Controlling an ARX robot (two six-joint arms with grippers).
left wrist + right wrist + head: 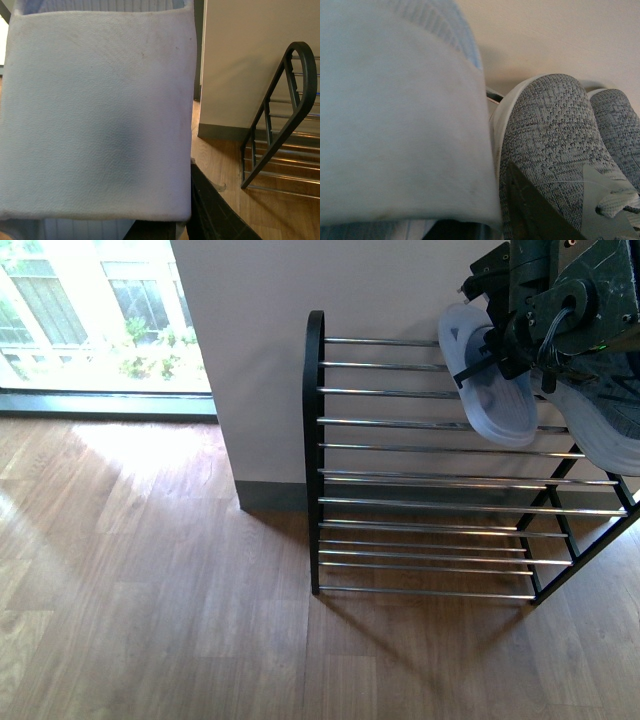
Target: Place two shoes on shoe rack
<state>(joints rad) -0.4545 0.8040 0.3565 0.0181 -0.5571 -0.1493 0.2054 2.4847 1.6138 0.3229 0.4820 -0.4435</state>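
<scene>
Wood floor was seen under the rack. A sandal was being let go by the right gripper; light, bendy, best taken by its strap. Left claw was shut.

Dark green-black arm housing, grey cables

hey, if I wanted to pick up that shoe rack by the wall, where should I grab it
Probably the rounded top of the black side frame on the shoe rack, reached from above. That end is bare and stands open to the room, while the other end is crowded by shoes and an arm.
</scene>
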